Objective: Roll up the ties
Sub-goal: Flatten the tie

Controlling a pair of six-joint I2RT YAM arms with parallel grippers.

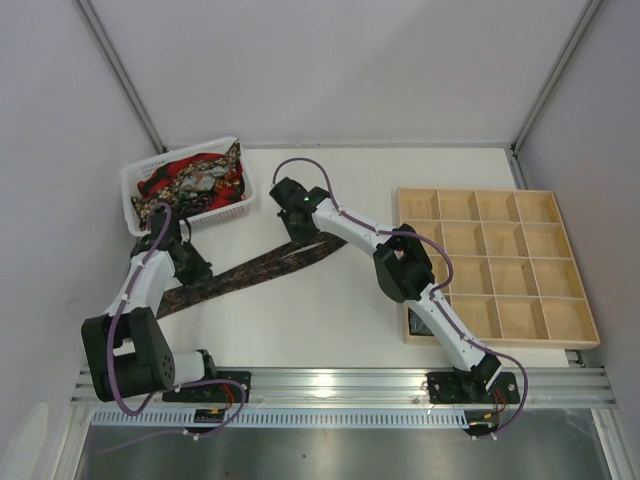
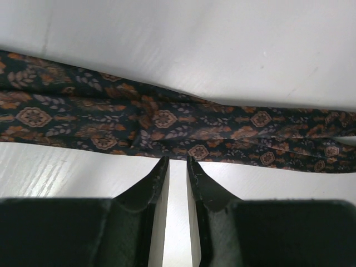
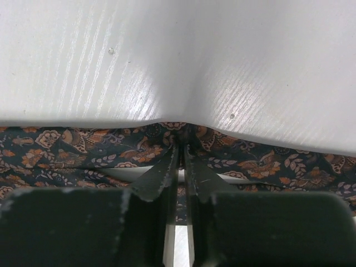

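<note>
A: Where does the tie [image 1: 250,272] lie now?

B: It lies flat and stretched out on the bench [image 1: 330,320], between the two arms. Its long axis runs on a diagonal, from near-left to far-right. The other ties [image 1: 195,180] are heaped in the white basket [image 1: 150,180] at the far left, and the wooden tray [image 1: 497,190] stands well apart on the right.

A: And which jaws are at which end?

B: The right arm [image 1: 360,230] reaches across to the far-right end, and the left arm [image 1: 145,275] stands over the near-left part. Both pairs of jaws cross the tie at a right angle to its length.

A: Do the right jaws hold it?

B: Yes, I think so. In the right wrist view they are almost pressed together and they pinch the far edge of the tie [image 3: 67,150]. The cloth rises to a small peak at their tips.

A: And the left jaws?

B: A narrow gap is between them and bare bench shows through it. Their tips hover over the near edge of the tie [image 2: 233,130], where the cloth is smooth. They do not pinch a fold.

A: So what decides the coming move?

B: In my judgement, the roll must travel along the diagonal, from the far-right end toward the left jaws.
</note>
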